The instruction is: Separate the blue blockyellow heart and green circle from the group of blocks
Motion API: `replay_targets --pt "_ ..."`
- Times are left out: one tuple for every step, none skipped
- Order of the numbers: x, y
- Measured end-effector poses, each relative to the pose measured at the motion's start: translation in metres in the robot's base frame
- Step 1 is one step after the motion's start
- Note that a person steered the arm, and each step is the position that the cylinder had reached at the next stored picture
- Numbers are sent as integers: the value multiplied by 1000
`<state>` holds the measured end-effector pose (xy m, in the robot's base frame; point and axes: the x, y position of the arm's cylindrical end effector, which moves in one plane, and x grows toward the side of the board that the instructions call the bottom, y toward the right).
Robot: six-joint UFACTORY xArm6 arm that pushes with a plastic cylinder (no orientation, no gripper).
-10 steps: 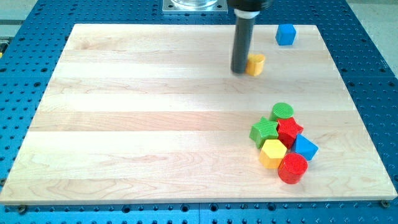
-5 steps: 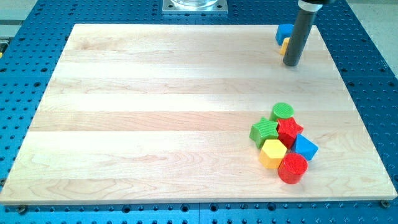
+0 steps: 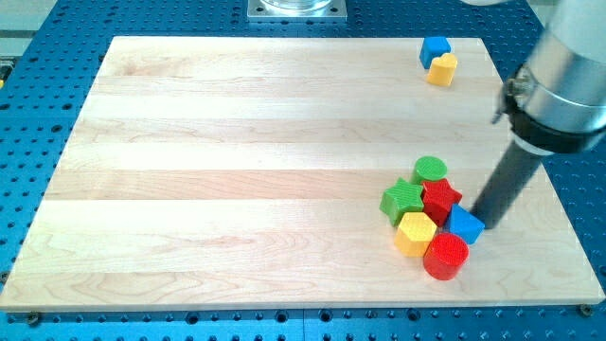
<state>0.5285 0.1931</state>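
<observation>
Eight small blocks on wooden board (image 3: 237,170). Two at view's top right, touching: blue cube (image 3: 435,50), yellow heart (image 3: 441,69). Six clustered lower right: green circle (image 3: 430,170), green star (image 3: 402,200), red star (image 3: 440,200), yellow hexagon (image 3: 415,233), red cylinder (image 3: 445,256), blue block (image 3: 465,225). My tip (image 3: 481,219) holds nothing, just right of cluster, against that blue block.

This is a robotics lab bench, a set-up for pushing trials rather than any home or shop. The counter is a pale wooden board of glued planks (image 3: 237,170) laid flat on a blue metal plate drilled with a regular grid of holes (image 3: 38,142), the kind of mounting plate used to fix apparatus. At the view's top, a grey metal mounting base (image 3: 296,9) sits on that plate. From the view's right a silver-grey cylindrical robot arm section (image 3: 563,90) reaches in, ending in a straight dark rod (image 3: 507,185). Small plastic blocks in bright colours (image 3: 431,223) serve as test pieces.
</observation>
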Motion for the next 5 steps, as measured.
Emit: replay_targets --pt "-20 -48" --pt "-53 -73" --pt "-74 -34" --pt "-126 -25" --pt "-143 -31"
